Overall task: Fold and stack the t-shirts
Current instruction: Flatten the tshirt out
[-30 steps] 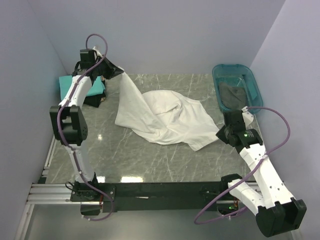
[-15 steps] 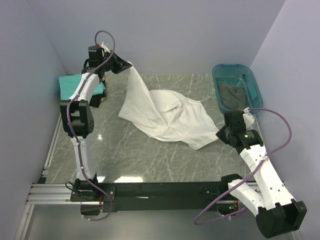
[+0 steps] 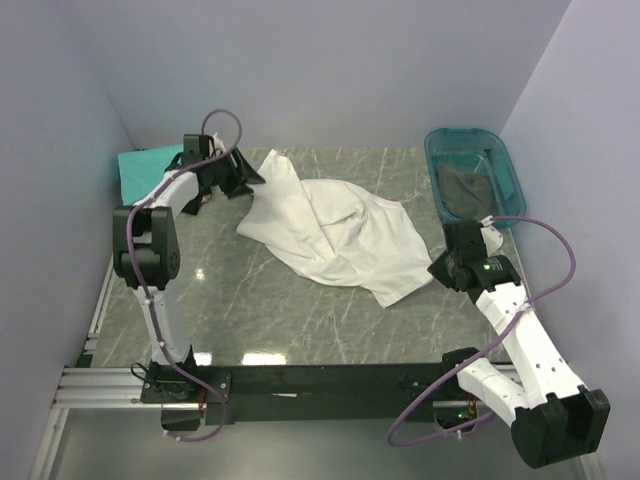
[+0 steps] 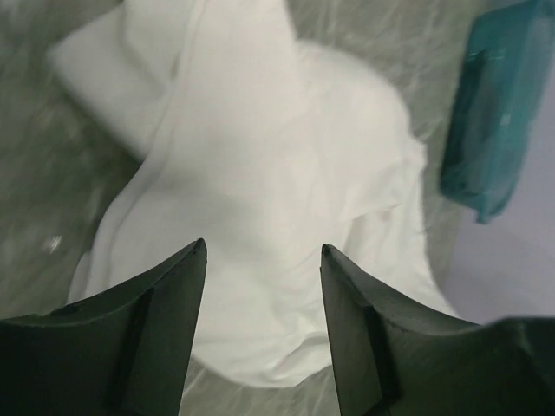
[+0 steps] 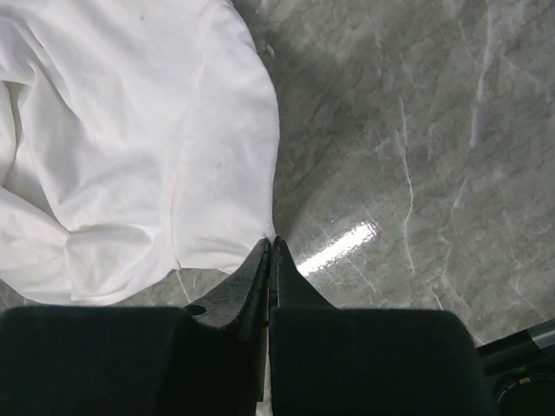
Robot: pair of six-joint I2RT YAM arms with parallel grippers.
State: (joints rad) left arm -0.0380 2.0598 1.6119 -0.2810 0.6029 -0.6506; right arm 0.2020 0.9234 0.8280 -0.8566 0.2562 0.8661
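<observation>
A white t-shirt (image 3: 335, 228) lies crumpled in the middle of the table, its left part draped in a long fold (image 4: 251, 173). My left gripper (image 3: 243, 180) hovers at the shirt's far-left end. In the left wrist view the left gripper (image 4: 263, 245) is open, with nothing between the fingers and the cloth below them. My right gripper (image 3: 437, 268) is at the shirt's right corner. In the right wrist view the right gripper (image 5: 271, 243) is shut, its tips pinching the corner of the white t-shirt (image 5: 130, 156). A teal t-shirt (image 3: 145, 161) lies at the far left, partly hidden by the left arm.
A translucent teal tub (image 3: 505, 170) stands at the far right with dark cloth (image 3: 465, 190) inside; it also shows in the left wrist view as the tub (image 4: 494, 113). Walls close in on the left, back and right. Bare marble table (image 3: 300, 310) lies in front of the shirt.
My left gripper came down from its raised position, opened and let go of the white t-shirt. The lifted cloth dropped onto the table. The right arm barely moved.
</observation>
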